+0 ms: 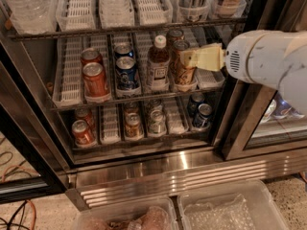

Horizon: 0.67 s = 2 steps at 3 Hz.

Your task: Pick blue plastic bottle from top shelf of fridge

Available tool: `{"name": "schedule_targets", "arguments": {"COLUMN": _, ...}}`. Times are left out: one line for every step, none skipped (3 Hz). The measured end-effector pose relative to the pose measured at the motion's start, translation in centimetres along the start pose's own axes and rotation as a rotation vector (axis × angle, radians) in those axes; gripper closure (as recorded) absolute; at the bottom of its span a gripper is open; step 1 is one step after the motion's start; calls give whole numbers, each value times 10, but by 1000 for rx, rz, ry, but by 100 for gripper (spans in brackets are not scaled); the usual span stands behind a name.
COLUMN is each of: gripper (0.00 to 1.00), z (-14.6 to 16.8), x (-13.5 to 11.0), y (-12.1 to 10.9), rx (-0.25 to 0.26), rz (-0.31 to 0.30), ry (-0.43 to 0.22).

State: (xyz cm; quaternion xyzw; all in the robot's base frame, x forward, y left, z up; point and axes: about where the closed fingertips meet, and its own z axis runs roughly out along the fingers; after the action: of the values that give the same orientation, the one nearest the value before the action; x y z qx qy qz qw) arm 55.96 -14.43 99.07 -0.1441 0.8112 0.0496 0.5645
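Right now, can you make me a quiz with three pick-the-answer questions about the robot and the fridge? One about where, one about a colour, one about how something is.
1. Where is the gripper?
A. by the cans on the middle shelf
B. down at the floor bins
C. at the left door

2. What colour is the brown bottle's cap?
A. red
B. white
C. green

3. The fridge is
A. shut
B. open
C. taped up

Answers:
1 A, the gripper is right beside the cans on the middle shelf.
2 B, the cap on top of the brown bottle is white.
3 B, the arm reaches in to the shelves with no glass in the way.
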Motion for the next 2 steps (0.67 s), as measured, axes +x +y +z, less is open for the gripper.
{"name": "schedule_targets", "arguments": {"gripper": 0, "z": -9, "x": 4, "y": -13, "rx": 54, "rz": 29, "ry": -42}}
{"name": "schedule_targets", "arguments": {"gripper": 0, "z": -35, "x": 1, "y": -40, "rx": 135, "rz": 41, "ry": -89}}
